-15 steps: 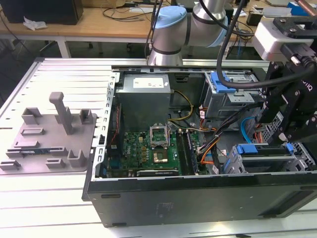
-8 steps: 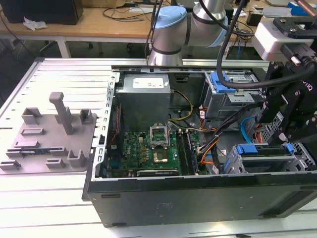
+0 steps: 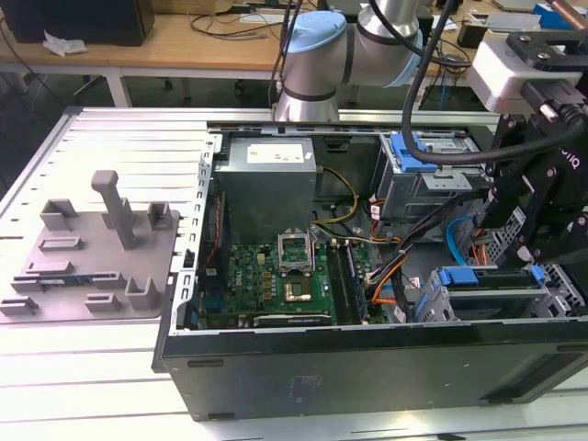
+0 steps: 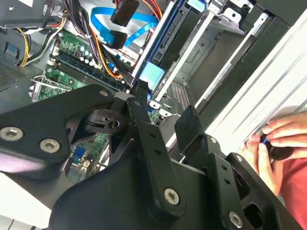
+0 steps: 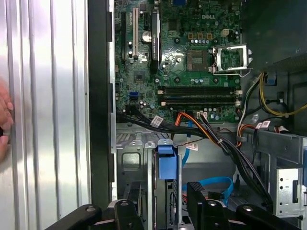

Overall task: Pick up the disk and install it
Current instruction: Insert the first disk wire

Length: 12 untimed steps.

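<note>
The end effector point(image 5: 161, 203) hangs open and empty over the open computer case point(image 3: 276, 367) on the counter point(image 3: 110, 129). The disk point(image 3: 496, 281) sits in the case's drive cage just below the fingers, its blue bracket end facing them.

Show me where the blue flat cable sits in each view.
Exterior view: blue flat cable between circuit board and drive cage, toward the exterior view's right.
Second wrist view: looped behind a black plug, at.
First wrist view: curving beside the black wire bundle, at.
Shared landmark: the memory slots.
</note>
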Each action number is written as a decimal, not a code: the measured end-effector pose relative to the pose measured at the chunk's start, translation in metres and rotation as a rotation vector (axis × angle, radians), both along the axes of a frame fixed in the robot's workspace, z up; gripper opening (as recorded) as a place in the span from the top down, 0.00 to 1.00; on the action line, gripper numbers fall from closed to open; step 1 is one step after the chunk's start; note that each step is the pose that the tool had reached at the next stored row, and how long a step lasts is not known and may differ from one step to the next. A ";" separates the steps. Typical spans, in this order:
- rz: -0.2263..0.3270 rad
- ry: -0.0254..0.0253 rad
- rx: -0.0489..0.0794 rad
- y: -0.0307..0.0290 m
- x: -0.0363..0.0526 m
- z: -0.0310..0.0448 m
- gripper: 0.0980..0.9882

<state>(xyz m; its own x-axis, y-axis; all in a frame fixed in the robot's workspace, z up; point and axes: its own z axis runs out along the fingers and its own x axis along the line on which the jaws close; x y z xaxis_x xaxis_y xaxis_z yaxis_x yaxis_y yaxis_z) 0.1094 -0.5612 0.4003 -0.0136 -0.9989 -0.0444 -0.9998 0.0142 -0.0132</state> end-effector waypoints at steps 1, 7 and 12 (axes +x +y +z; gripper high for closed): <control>0.000 0.0001 -0.007 0.0036 0.0002 -0.0001 0.54; 0.000 0.0012 -0.067 0.0312 0.0009 0.0000 0.54; 0.001 0.0012 -0.099 0.0557 0.0084 -0.0001 0.54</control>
<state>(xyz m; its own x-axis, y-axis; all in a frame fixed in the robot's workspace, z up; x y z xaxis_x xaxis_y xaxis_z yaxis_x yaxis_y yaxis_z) 0.1178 -0.5055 0.4002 -0.0121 -0.9984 0.0545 -0.9998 0.0114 -0.0133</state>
